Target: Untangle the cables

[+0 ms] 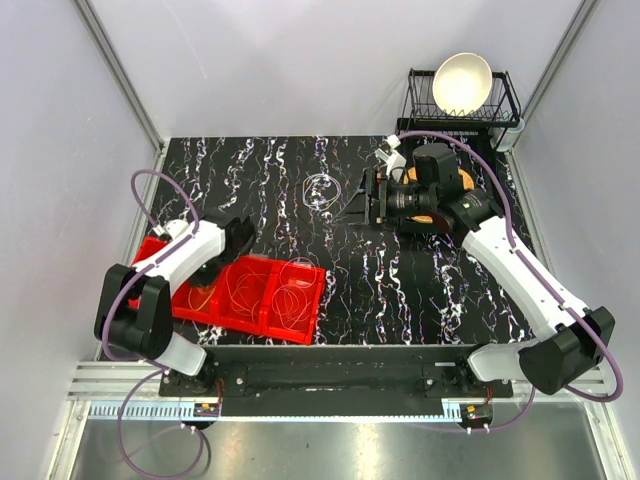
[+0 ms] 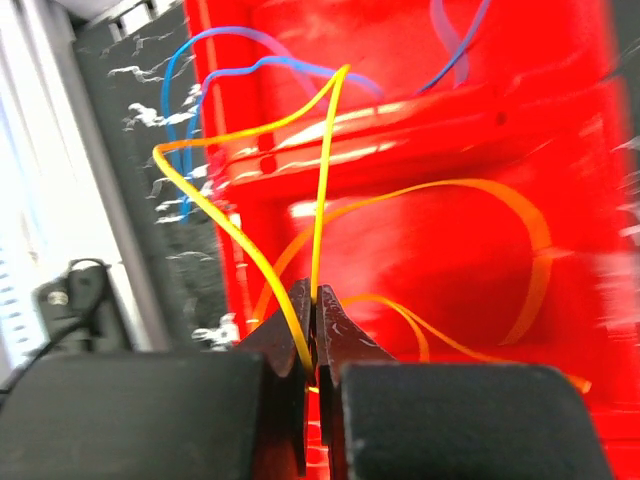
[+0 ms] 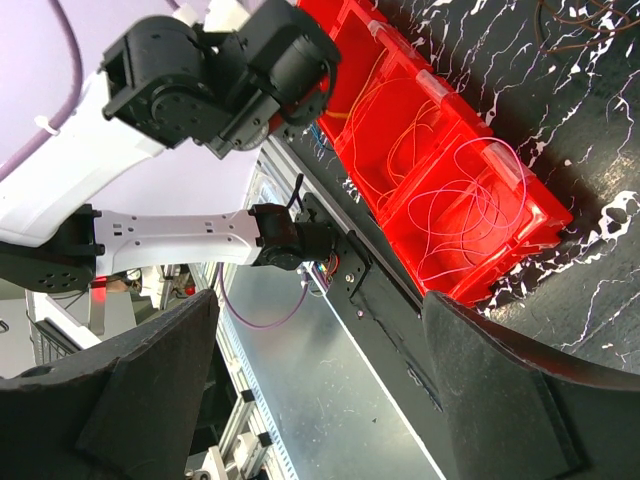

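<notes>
My left gripper (image 2: pixel 315 300) is shut on a thin yellow cable (image 2: pixel 321 190), which loops up and left over the red tray (image 2: pixel 450 130). Orange cable (image 2: pixel 532 240) lies in the same compartment, and blue cable (image 2: pixel 222 62) shows behind the divider. From above, the left gripper (image 1: pixel 207 278) is over the tray's second compartment from the left. Pale loops (image 1: pixel 290 300) fill the compartments to the right. A small tangle of cables (image 1: pixel 322 188) lies on the marbled table. Just right of it, my right gripper (image 1: pixel 358 203) hangs open and holds nothing. Beyond its right finger lie the tray's pink loops (image 3: pixel 480 200).
A dish rack (image 1: pixel 505 105) holding a white bowl (image 1: pixel 462 82) stands at the back right corner. An orange object (image 1: pixel 466 181) sits under the right arm. Grey walls close in three sides. A metal rail (image 1: pixel 330 385) runs along the near edge.
</notes>
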